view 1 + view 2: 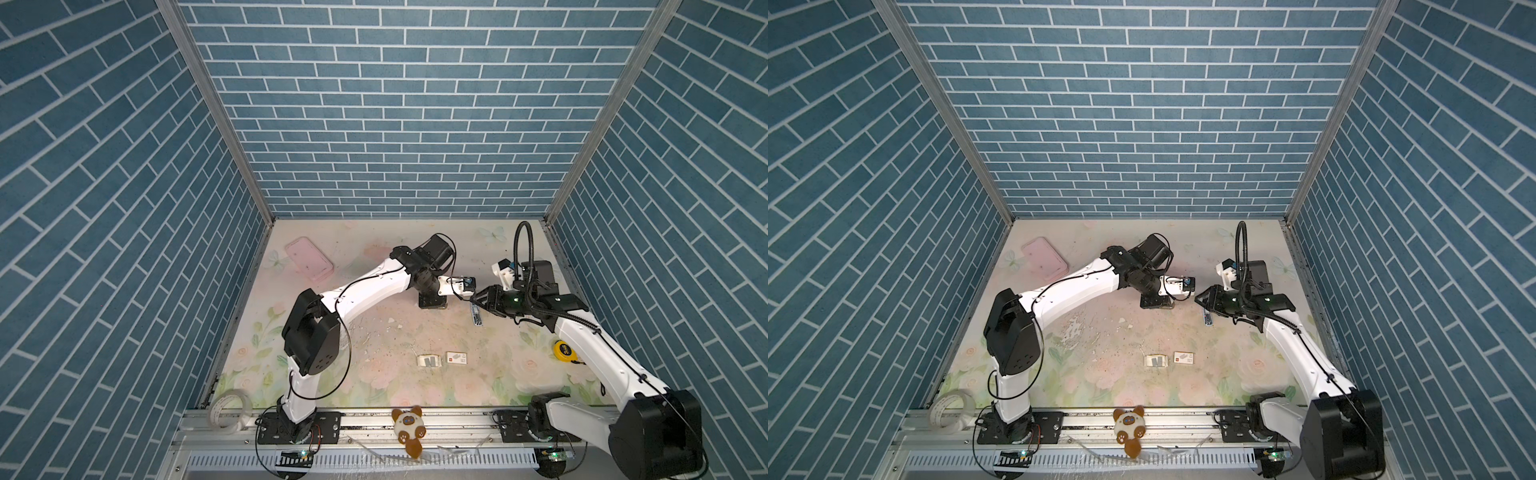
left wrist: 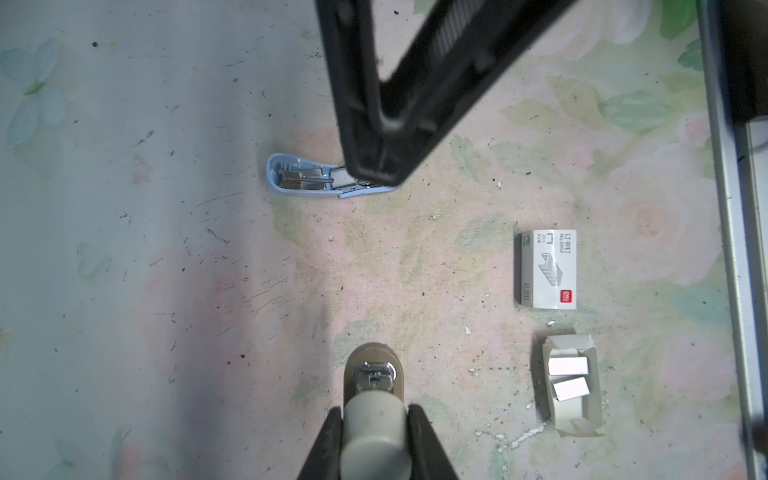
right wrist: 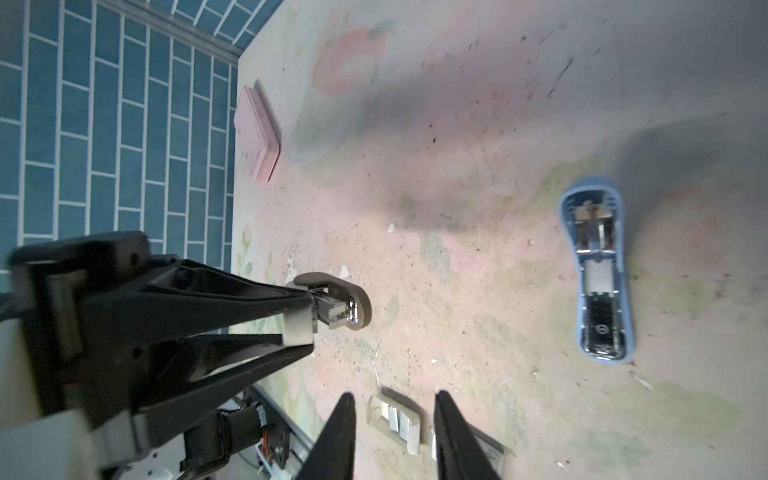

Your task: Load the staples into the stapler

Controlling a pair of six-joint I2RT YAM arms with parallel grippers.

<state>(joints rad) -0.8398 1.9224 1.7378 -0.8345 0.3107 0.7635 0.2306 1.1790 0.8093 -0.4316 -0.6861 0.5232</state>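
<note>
My left fingers [image 2: 326, 449] clamp the beige stapler [image 2: 374, 409]; my right fingers [image 3: 343, 436] stand narrowly apart, empty, near the open blue stapler [image 3: 598, 274]. The staples [image 2: 568, 366] lie in their tray [image 2: 555, 411], well apart from that stapler; I'd pinch one strip squarely.

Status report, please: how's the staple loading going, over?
Left tool shut on beige stapler. Right tool open, empty. Staples in their tray, untouched. Blue stapler lies open by right tool.
</note>
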